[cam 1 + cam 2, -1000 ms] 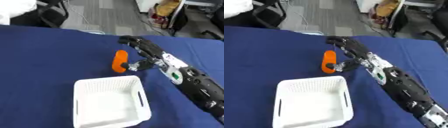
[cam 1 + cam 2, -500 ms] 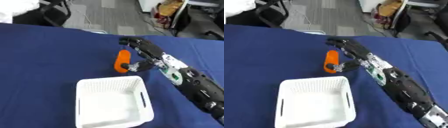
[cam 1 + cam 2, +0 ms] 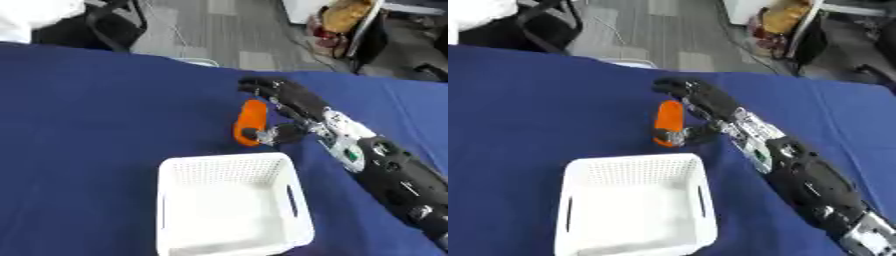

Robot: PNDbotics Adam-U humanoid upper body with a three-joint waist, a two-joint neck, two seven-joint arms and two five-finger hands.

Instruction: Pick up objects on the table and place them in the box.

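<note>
An orange object [image 3: 249, 122], long and rounded like a short cylinder, stands tilted on the blue cloth, its upper end leaning toward the far side of the table. It sits just beyond the far rim of the box [image 3: 226, 163]. The box is a white plastic basket with perforated walls and slot handles in its side walls; it lies square on the cloth, open side up, and nothing shows inside it.

A blue cloth [image 3: 79, 125] covers the table; an office chair [image 3: 92, 27] stands on grey floor [image 3: 210, 30] beyond.
</note>
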